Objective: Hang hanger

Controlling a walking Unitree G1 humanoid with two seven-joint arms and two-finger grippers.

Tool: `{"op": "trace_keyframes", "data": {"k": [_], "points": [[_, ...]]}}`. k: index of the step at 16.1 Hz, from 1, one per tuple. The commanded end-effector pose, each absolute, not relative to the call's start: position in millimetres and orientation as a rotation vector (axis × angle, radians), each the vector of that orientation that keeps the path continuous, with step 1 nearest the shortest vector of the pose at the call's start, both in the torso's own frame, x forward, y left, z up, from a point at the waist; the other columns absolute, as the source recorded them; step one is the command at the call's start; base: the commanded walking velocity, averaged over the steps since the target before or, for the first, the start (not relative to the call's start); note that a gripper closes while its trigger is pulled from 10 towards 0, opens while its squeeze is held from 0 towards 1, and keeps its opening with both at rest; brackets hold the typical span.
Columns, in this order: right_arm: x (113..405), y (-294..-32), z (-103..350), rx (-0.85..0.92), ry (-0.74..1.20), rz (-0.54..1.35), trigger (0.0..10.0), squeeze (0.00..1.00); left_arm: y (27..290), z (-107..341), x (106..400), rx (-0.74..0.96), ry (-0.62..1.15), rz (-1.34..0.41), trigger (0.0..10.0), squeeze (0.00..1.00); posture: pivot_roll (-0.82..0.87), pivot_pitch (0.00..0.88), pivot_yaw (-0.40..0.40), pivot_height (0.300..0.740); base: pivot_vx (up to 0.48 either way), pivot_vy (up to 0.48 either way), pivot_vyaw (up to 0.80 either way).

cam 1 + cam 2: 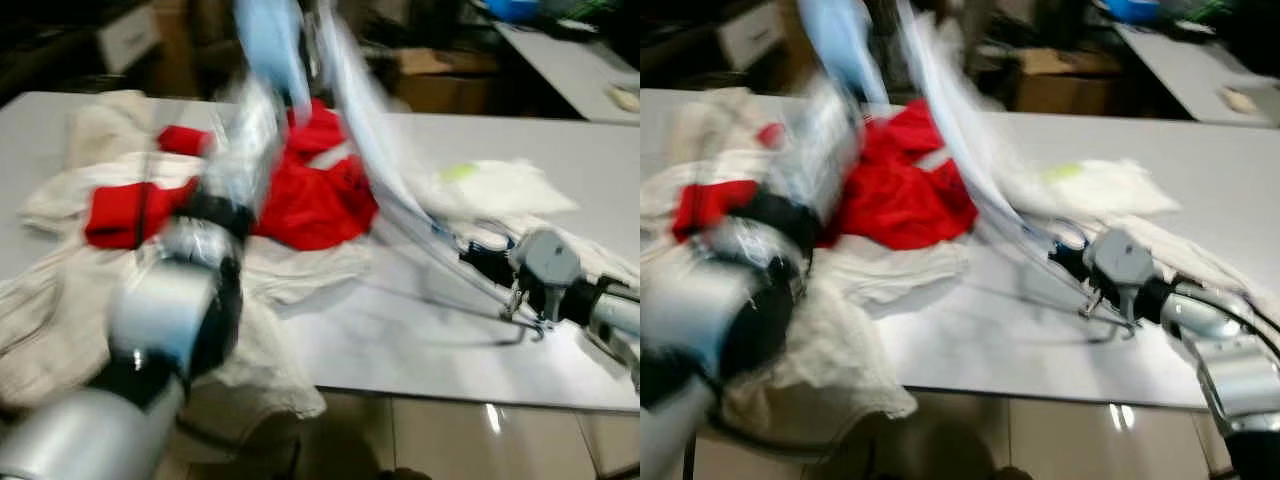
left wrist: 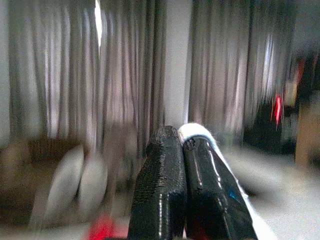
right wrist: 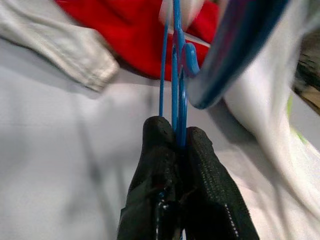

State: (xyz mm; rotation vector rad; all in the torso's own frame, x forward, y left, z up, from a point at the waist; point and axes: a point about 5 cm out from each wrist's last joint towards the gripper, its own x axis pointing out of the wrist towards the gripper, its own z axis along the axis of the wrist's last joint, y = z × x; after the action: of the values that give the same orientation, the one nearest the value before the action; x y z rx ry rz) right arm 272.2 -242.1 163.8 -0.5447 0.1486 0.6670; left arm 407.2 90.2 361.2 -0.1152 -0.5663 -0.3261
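The head views are blurred by motion. A thin blue wire hanger [image 3: 175, 75] is pinched between the fingers of my right gripper [image 3: 178, 137], which is shut low over the table's right side [image 1: 480, 262]. A pale blue-white garment [image 1: 360, 130] stretches from there up and left toward my raised left arm [image 1: 215, 230]. My left gripper [image 2: 181, 137] points at grey curtains with its fingers pressed together and a white strip of the garment [image 2: 200, 132] held against one of them.
A red garment [image 1: 315, 195] and beige cloths [image 1: 60, 300] lie heaped on the left of the grey table [image 1: 420, 350]. A white cloth with a green patch [image 1: 490, 185] lies at the right. Cardboard boxes [image 1: 440, 75] and another table [image 1: 570, 60] stand behind.
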Motion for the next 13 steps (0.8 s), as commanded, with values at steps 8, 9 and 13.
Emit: {"op": "trace_keyframes", "data": {"k": [8,9,13], "points": [[257.5,-230.8,157.9,-0.534,0.174,0.726,10.0,0.0,103.2,271.7,396.0,0.413,-0.34,-0.6,10.0,0.0,-0.23,0.0,0.065,0.74,0.0,0.0,0.0],[256.5,-230.8,156.7,-0.538,0.182,0.732,10.0,0.0,107.0,251.7,393.0,0.483,-0.262,-0.639,10.0,0.0,-0.23,0.0,0.064,0.74,0.0,0.0,0.0],[252.9,-232.0,153.7,-0.538,0.208,0.745,10.0,0.0,126.9,217.3,385.7,0.588,-0.037,-0.725,10.0,0.0,-0.23,0.0,0.062,0.74,0.0,0.0,0.0]]}}
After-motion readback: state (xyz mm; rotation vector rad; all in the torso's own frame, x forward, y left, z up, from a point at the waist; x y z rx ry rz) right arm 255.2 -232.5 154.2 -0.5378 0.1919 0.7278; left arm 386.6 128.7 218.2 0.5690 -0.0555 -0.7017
